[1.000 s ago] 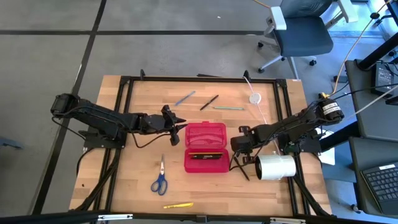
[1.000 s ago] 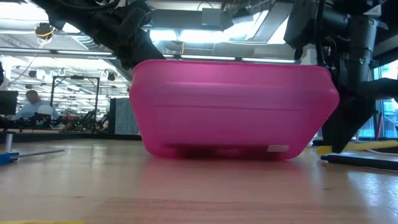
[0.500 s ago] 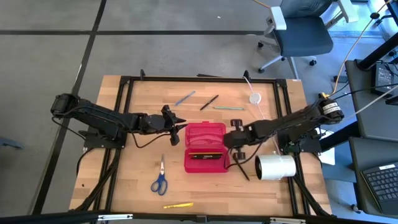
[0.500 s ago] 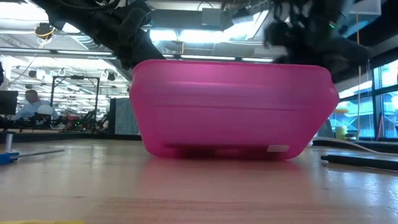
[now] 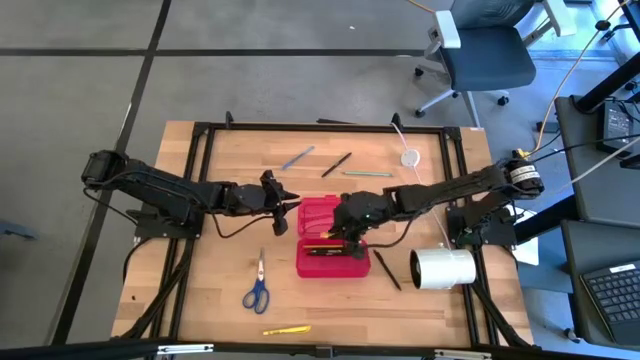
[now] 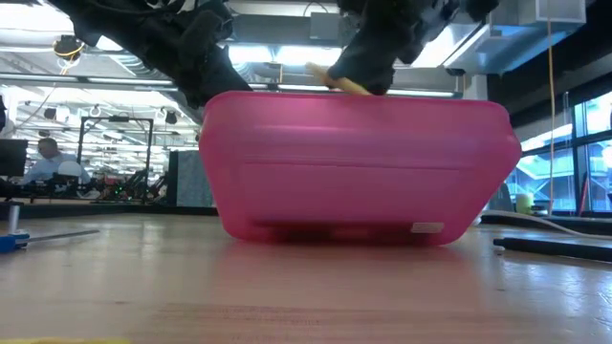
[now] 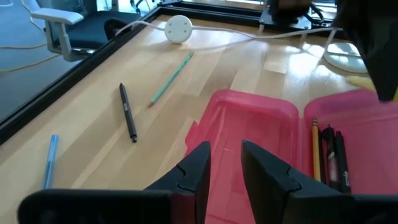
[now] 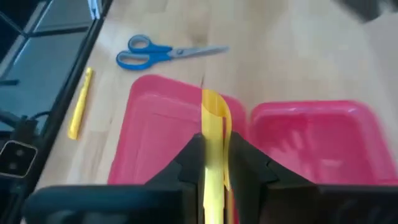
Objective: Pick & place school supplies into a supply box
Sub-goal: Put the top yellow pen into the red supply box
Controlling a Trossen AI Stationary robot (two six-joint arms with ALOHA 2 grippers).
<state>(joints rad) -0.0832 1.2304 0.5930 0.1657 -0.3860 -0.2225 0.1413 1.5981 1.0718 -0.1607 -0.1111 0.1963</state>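
Observation:
The supply box (image 5: pixel 330 237) is a red case lying open, lid (image 7: pixel 249 124) toward the far edge and tray (image 8: pixel 168 130) toward the near edge. A pencil and black pens (image 7: pixel 328 155) lie in the tray. My right gripper (image 5: pixel 345 228) hangs over the box, shut on a yellow pen (image 8: pixel 213 118). My left gripper (image 5: pixel 293 207) stands at the lid's left edge, its fingers (image 7: pixel 199 168) a little apart with nothing between them. Blue-handled scissors (image 5: pixel 257 290) and another yellow pen (image 5: pixel 285 329) lie near the front edge. My right gripper pinches the yellow pen's shaft (image 8: pixel 213 127) between its two fingers. The pen lies along the fingers, and its free end (image 8: pixel 214 99) sticks out past the fingertips. The fingers slant down from the table's right. The pen is lifted clear above the open box.
A blue pen (image 5: pixel 297 157), a black pen (image 5: pixel 336 164) and a green pencil (image 5: pixel 368 174) lie beyond the box. Another black pen (image 5: pixel 386 269) and a big white roll (image 5: pixel 445 268) lie right of it. A white disc (image 5: pixel 410 157) sits far right.
My right gripper has risen from the table right of the box and gone toward the table's left, until it stands over the box. It has tipped from steeply down to a shallower slant. The yellow pen has come up with it, clear of the table.

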